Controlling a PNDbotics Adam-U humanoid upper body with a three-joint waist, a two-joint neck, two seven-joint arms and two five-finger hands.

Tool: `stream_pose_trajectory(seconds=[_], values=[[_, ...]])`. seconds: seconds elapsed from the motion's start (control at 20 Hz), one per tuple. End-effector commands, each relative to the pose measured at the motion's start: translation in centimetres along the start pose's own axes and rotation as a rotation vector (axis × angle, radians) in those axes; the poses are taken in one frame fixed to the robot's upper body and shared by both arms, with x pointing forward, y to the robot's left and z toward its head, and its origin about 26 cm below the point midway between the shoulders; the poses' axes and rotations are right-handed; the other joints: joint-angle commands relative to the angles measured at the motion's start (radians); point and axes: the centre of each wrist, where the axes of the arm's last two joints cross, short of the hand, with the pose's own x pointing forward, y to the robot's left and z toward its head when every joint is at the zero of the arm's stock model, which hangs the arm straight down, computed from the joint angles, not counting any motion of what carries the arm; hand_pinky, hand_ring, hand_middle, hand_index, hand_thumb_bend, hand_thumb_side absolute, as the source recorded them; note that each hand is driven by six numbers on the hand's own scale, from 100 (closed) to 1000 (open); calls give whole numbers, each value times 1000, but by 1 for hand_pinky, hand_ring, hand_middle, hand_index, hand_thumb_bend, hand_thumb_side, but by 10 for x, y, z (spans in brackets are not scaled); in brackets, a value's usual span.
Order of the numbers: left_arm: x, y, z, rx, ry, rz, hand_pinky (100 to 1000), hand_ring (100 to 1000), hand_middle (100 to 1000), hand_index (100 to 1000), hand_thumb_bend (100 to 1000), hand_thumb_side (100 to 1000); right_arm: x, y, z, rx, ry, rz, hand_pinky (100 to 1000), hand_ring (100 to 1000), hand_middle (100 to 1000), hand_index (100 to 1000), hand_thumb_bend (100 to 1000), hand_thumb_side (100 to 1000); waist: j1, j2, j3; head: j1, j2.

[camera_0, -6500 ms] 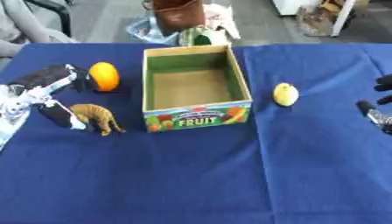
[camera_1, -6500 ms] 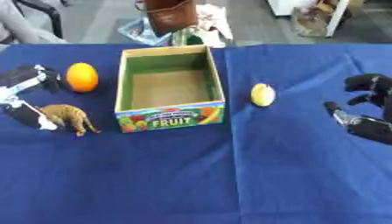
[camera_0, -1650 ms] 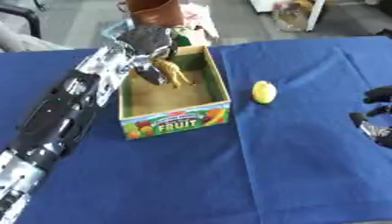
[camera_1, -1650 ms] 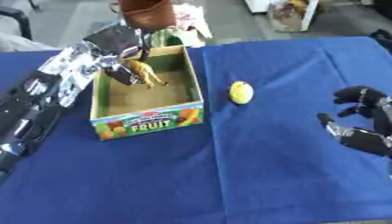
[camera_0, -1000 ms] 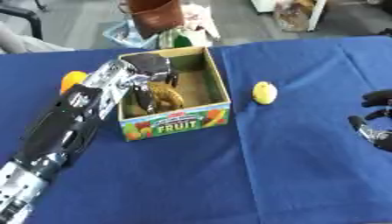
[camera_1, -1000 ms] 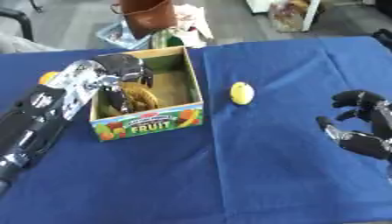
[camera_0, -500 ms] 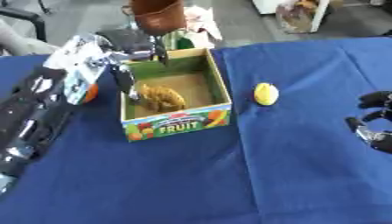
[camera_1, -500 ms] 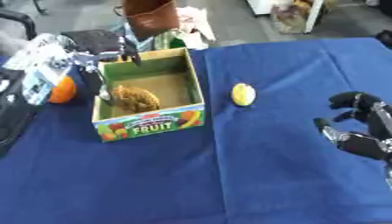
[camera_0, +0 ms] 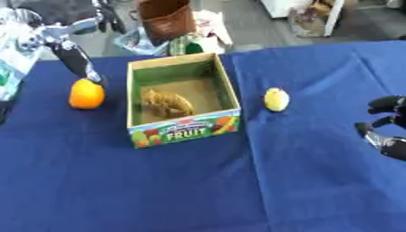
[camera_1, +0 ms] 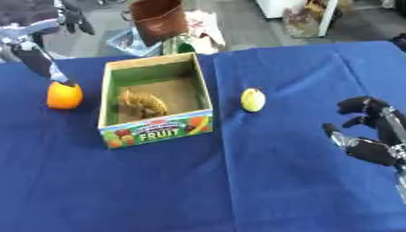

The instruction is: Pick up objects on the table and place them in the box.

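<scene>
A cardboard box (camera_0: pixel 185 130) marked FRUIT stands on the blue cloth, left of centre. A brown toy animal (camera_0: pixel 167 103) lies on its side inside it. An orange (camera_0: pixel 85 94) sits just left of the box and a yellow fruit (camera_0: pixel 276 99) just right of it. My left hand (camera_0: pixel 78 60) is raised at the upper left, blurred, its dark straight fingers hanging above the orange and holding nothing. At the right edge my right hand (camera_1: pixel 367 132) hovers above the cloth, fingers pointing left and relaxed, empty, well apart from the yellow fruit.
Past the table's far edge, behind the box, are a brown bag (camera_0: pixel 166 18), a green round thing (camera_0: pixel 188 45) and a blue basket (camera_0: pixel 131 44). Blue cloth (camera_0: pixel 198 190) covers the whole near half of the table.
My left hand has let go of the toy animal and drawn back out of the box to the upper left. The toy stays in the box. The right hand has hardly moved.
</scene>
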Motion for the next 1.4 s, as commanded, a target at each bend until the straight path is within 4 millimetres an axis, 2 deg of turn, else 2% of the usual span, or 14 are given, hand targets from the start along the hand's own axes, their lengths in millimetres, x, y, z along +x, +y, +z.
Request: stream_pose_trajectory(seconds=[0.05,0.35,0.85,1.4], values=[[-29,-6,1,-7,123,25,682,633,656,768,790,100,3,-14,-1,-7,-9,38,566,712,685,695,375,140,-6,-17,-1,-5,-12],[-48,-38,-12,-61,230,96,670,625,648,760,774,100,2,-13,0,-6,-5,33,566,712,685,695,372,141,-9,-15,-1,-7,-9],[-49,-75,-32,-152,290,134,676,645,674,762,771,100,2,-11,-1,-1,-8,28,566,713,685,696,369,141,-14,-12,-5,-5,-7],[-50,-100,-35,-27,433,148,680,673,714,766,787,100,4,-11,-2,-6,-15,25,565,713,685,696,365,141,-16,10,-18,-8,-16]])
